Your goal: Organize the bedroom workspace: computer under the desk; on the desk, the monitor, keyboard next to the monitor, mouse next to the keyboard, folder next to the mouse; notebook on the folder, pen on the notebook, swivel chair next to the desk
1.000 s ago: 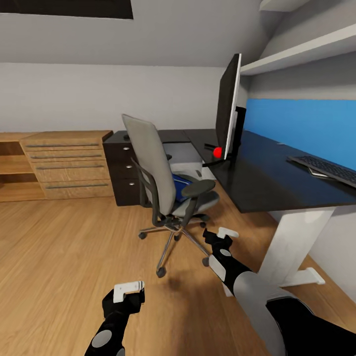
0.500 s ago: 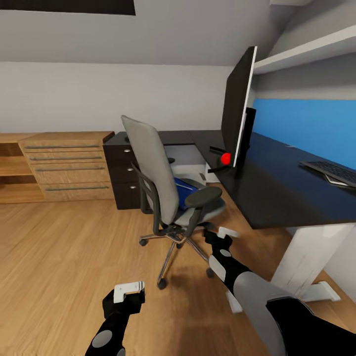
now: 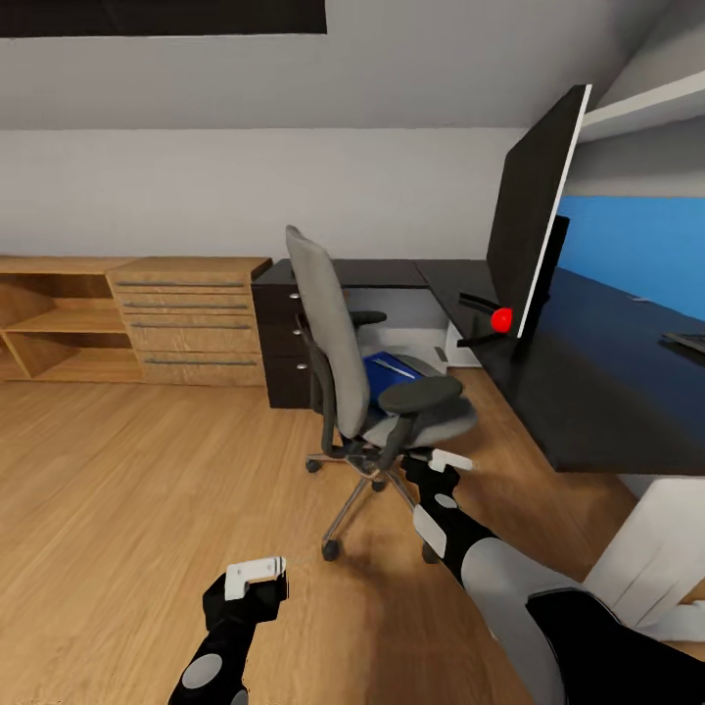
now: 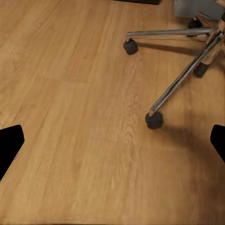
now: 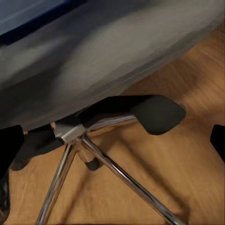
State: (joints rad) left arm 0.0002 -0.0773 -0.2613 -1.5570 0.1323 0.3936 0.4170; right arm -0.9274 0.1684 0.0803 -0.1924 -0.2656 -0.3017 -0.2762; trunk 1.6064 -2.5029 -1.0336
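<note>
The grey swivel chair (image 3: 328, 323) stands on the wood floor beside the black-topped desk (image 3: 578, 392), its back to the left. A blue folder (image 3: 392, 372) lies on its seat. The monitor (image 3: 534, 220) stands on the desk, seen edge-on, a red dot at its lower corner. The keyboard (image 3: 687, 342) shows as a sliver at the right edge. A light grey box, likely the computer (image 3: 406, 311), sits under the far desk. My right gripper (image 3: 448, 458) is open, low beside the chair's seat and chrome base (image 5: 108, 164). My left gripper (image 3: 257, 571) hangs open over bare floor near a caster (image 4: 154, 120).
An oak dresser (image 3: 191, 318) with open shelves lines the far wall at left. A black drawer unit (image 3: 282, 343) stands behind the chair. The desk's white pedestal leg (image 3: 651, 553) is close at my right. A shelf (image 3: 646, 98) runs above the desk.
The whole view has shifted: the camera has come nearer and turned, so chair, monitor and desk sit further right and larger. The keyboard has slid almost out of frame. Both arms keep their pose.
</note>
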